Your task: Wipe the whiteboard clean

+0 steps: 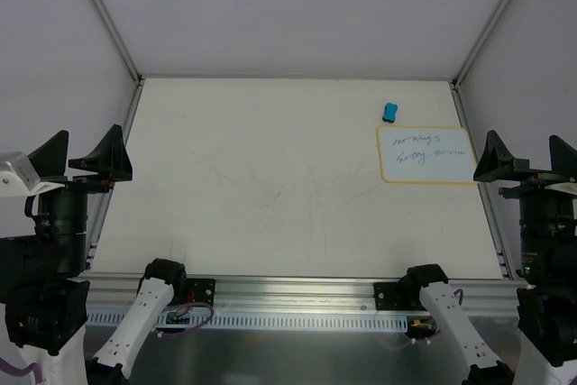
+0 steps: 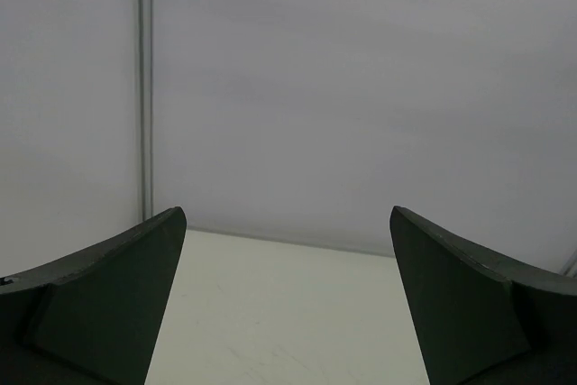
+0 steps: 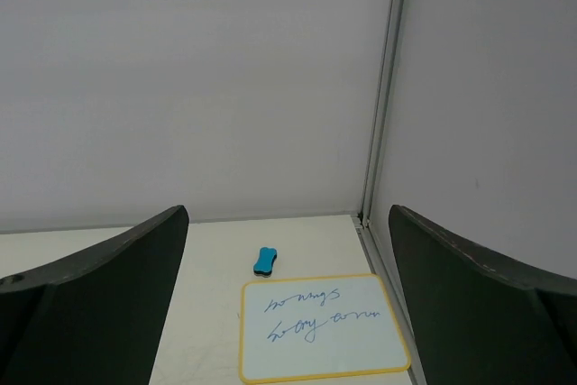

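The blue handwriting [image 3: 302, 299] on the whiteboard [image 3: 361, 349] is too small to read. The left end effector [image 2: 287, 213] and right end effector [image 3: 288, 209] each have both fingers cut off by their wrist view's edge at 6 o'clock

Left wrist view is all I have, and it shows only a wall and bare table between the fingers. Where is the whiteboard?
Observer: The whiteboard lies flat at the right edge of the table, in the far half, close to the right gripper.
Operator: Is it clean?
Observer: No, two lines of blue handwriting are on it.
Operator: Is there something to wipe with?
Observer: Yes, a small blue eraser lies just beyond the board, apart from it.
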Controlling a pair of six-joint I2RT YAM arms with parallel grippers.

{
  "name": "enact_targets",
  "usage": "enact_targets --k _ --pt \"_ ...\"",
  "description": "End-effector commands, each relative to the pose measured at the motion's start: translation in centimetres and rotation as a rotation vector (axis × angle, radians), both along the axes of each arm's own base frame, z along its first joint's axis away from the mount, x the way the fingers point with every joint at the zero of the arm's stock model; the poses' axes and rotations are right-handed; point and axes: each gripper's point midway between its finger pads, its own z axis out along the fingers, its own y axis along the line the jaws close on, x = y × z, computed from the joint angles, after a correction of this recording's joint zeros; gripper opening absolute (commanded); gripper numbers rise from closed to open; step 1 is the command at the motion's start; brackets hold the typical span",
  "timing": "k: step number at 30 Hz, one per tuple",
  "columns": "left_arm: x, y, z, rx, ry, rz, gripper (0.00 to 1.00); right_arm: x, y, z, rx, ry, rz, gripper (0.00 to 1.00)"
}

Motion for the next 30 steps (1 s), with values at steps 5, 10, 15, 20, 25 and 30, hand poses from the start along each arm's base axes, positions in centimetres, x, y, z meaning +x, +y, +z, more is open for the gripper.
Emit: enact_targets --k 5,10,15,20,25,30 --pt "1.7 -0.9 -0.3 -0.006 0.019 -0.038 0.99 2.5 2.5 -1.6 0.03 0.037 0.115 0.99" --pt "3.9 -1.7 -3.1 -0.016 0.099 -0.056 0.99 6.8 6.3 -7.1 0.098 0.224 0.275 0.99" --pt "6.4 -3.5 -8.1 -0.035 0.222 -0.128 0.99 11.2 9.5 -15.6 0.231 0.501 0.361 0.99" --pt "8.4 -5.4 -13.3 -0.042 0.355 -0.199 0.99 14.4 12.0 -26.2 0.309 0.85 0.394 0.99" --pt "9.5 -7.2 -18.4 -0.045 0.491 -0.277 0.99 17.7 10.7 -35.0 0.361 1.093 0.179 0.99" --pt "9.8 -8.0 -21.1 -0.054 0.562 -0.314 0.99 21.2 8.9 -39.5 0.336 1.185 -0.004 0.86"
